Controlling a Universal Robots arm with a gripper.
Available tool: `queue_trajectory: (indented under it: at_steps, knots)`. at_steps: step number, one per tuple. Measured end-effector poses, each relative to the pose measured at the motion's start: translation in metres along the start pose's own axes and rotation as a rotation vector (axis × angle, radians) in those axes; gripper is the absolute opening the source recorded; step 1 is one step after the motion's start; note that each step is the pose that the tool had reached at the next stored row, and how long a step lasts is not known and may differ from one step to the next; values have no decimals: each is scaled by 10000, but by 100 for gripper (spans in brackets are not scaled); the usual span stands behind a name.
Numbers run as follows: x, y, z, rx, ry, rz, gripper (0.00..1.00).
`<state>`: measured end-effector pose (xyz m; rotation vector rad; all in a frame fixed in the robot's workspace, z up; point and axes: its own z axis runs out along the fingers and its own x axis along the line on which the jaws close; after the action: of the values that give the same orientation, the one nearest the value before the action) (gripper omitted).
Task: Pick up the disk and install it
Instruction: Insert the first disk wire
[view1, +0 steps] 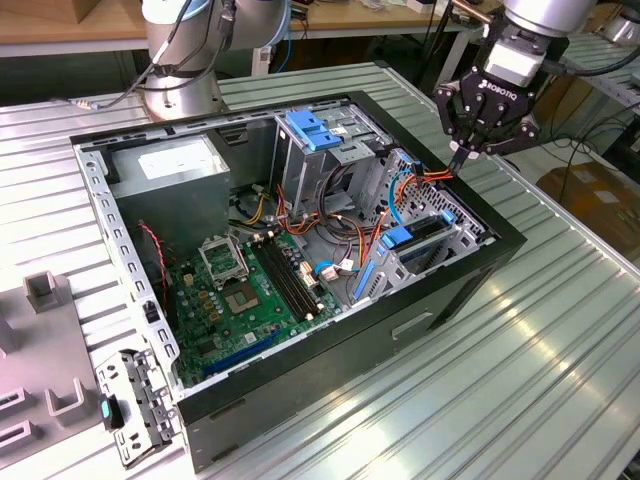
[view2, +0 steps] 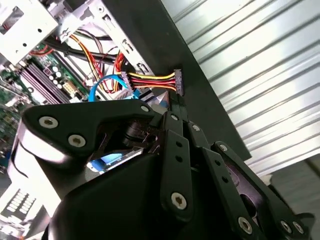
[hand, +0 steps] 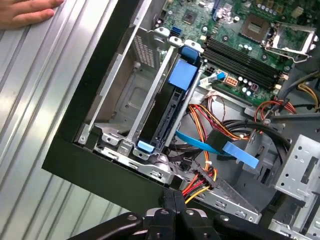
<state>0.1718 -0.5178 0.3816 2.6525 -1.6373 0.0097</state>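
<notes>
The disk (view1: 424, 229) stands on edge in its blue carrier inside the drive cage, at the open computer case's (view1: 470, 262) corner on the exterior view's right. The first wrist view shows the disk (hand: 169, 115) slotted between the cage rails, blue tab up. My gripper (view1: 459, 160) hangs just above that corner. Its fingers are shut on the black connector (view2: 177, 82) of a red, yellow and black wire bundle. The connector (hand: 201, 177) hangs close to the cage's open end, a little apart from the disk.
A person's hand (hand: 25, 11) rests on the ribbed table beside the case. Inside the case are the motherboard (view1: 250, 290), a grey metal box (view1: 175, 168) with a white sticker, a light-blue latch plate (view1: 312, 130) and loose cables. Grey fixtures (view1: 48, 292) and a metal bracket (view1: 135, 400) lie at the exterior view's left.
</notes>
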Motion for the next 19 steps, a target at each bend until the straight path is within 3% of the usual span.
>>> queue_trajectory:
  at_steps: [6,10,12,16,17,19]
  knots:
    - [9,-19,20,16,16,-889,11]
    - [32,-68,52,30,29,-1642,11]
    - [34,-71,57,35,37,-1987,18]
    - [34,-74,74,62,58,-3389,19]
    - [33,-75,78,68,65,-3733,25]
    - [31,-76,85,74,72,-4075,25]
